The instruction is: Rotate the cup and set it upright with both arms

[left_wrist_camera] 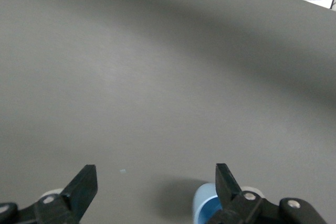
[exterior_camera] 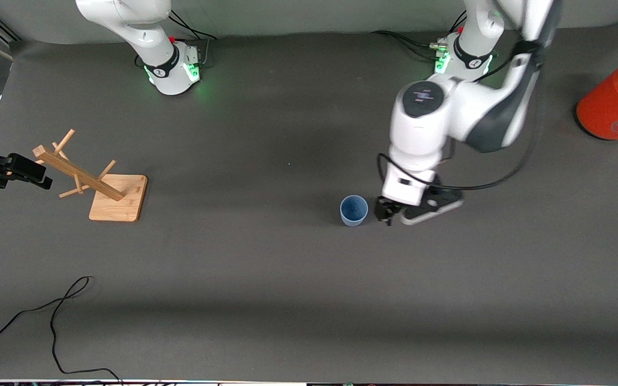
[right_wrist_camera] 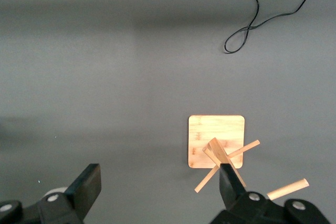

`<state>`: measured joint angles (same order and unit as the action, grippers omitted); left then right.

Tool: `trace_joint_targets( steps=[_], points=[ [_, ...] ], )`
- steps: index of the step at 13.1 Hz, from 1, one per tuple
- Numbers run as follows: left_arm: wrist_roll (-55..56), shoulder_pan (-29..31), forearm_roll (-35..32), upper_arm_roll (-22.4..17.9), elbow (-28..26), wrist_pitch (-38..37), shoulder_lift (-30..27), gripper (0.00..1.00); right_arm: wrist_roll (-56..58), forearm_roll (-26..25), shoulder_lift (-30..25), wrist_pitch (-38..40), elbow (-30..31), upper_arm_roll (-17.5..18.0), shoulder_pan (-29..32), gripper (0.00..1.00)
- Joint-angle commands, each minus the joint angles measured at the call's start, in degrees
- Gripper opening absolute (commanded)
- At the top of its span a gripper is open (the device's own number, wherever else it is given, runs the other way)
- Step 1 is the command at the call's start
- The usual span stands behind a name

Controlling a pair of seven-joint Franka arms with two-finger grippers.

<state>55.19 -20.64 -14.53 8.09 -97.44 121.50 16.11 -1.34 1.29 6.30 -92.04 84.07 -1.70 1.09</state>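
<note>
A: Where is the cup (exterior_camera: 353,209) found?

B: It is seen standing upright on the table (exterior_camera: 266,279), mouth up, near the middle, closer to the left arm's end. The left gripper (exterior_camera: 385,210) is held well above the table near it, its 2 fingers (left_wrist_camera: 81,190) spread wide with nothing between them.

A: And the right gripper (right_wrist_camera: 157,190)?

B: It is held high over the peg rack (exterior_camera: 97,185), fingers spread wide, nothing gripped. An orange can (exterior_camera: 617,99) is seen at the left arm's end.
</note>
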Motion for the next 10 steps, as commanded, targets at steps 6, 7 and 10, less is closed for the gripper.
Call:
trace_joint_targets(
  steps=[6, 7, 10],
  points=[
    [-26.4, 14.9, 7.1, 0.7, 15.7, -24.6, 0.2, 1.00, 1.3, 0.6, -0.6, -0.2, 0.4, 0.0, 0.1, 1.00],
    [-27.8, 16.4, 7.3, 0.7, 15.7, -25.8, -0.7, 1.00, 1.3, 0.6, -0.6, -0.2, 0.4, 0.0, 0.1, 1.00],
    [-33.1, 20.2, 8.6, 0.7, 14.9, -26.0, -2.7, 1.00, 1.3, 0.6, -0.6, -0.2, 0.4, 0.1, 0.1, 1.00]
  ],
)
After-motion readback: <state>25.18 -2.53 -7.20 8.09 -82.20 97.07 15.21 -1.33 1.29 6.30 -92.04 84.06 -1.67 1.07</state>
